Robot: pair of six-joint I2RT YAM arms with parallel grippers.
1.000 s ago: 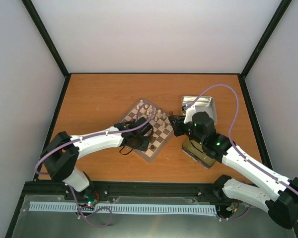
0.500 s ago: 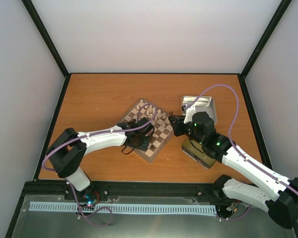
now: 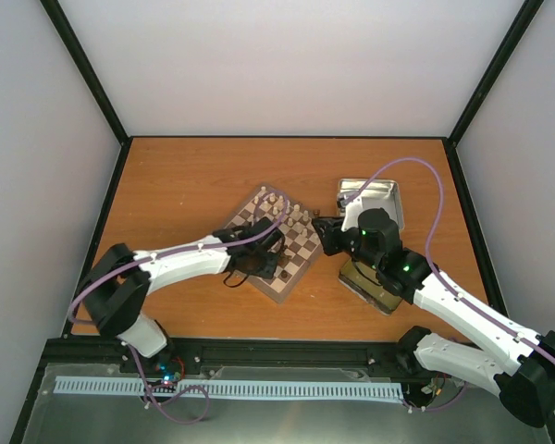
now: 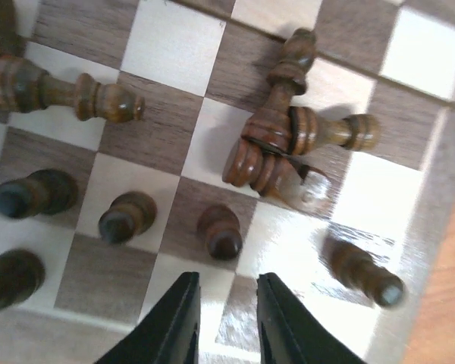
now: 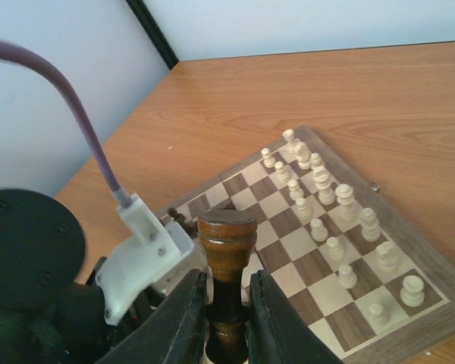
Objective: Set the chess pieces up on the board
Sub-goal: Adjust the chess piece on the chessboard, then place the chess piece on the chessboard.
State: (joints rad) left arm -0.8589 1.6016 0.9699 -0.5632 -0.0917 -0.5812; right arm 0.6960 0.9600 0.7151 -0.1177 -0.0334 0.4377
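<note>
Table (image 3: 166, 185) is the biggest thing, with the board (image 3: 301, 245) set at an angle mid-table and an open tin (image 3: 379, 196) beyond my right wrist. My left gripper (image 4: 227, 296) hangs low over the board's near corner, fingers barely parted, nothing between them. My right gripper (image 5: 226, 303) hovers just off the board's right side, pinched on one dark piece (image 5: 227, 235), its long axis straight up out of the fingers. Key relation: the dark chessmen (image 4: 125, 216) sit directly ahead of my left fingers, so left is the nearer arm. One standing pawn (image 4: 220, 231) is just beyond the fingertips. Three fallen pieces lie further ahead and slightly right, heaped together, one axis running away from the fingers, the others across. I judge those need righting. Left wrist view shows the toppled men that my arm hides from the top view. Only the right wrist view shows the held piece clearly, and the light chessmen (image 5: 326, 197) in rows ahead-right of those fingers.
</note>
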